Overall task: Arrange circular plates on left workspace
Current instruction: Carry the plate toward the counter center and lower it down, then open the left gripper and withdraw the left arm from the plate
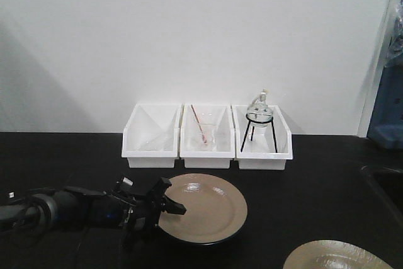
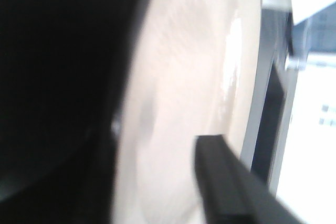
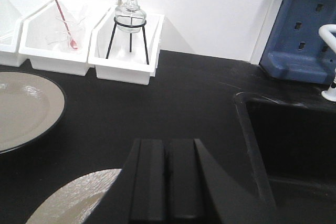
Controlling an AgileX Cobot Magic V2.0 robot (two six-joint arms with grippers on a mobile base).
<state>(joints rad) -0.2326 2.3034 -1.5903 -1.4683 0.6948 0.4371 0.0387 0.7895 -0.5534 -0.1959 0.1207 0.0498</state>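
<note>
Left gripper (image 1: 173, 197) sits at the left rim of the first plate (image 1: 208, 213). Its fingers are spread, and one finger (image 2: 220, 177) lies over the glossy tan top (left wrist view is blurred). I cannot tell whether they pinch the rim. The plate lies flat on the bench (image 1: 315, 174), mid-width, just in front of the three white bins (image 1: 204, 150) along the back edge. The second plate (image 1: 334, 257) lies at the front edge, right of the first and apart from it, cut off by the frame. Right gripper (image 3: 167, 182) hangs above the bench between the second plate and the sink (image 3: 294, 145), jaws pressed together, holding nothing.
</note>
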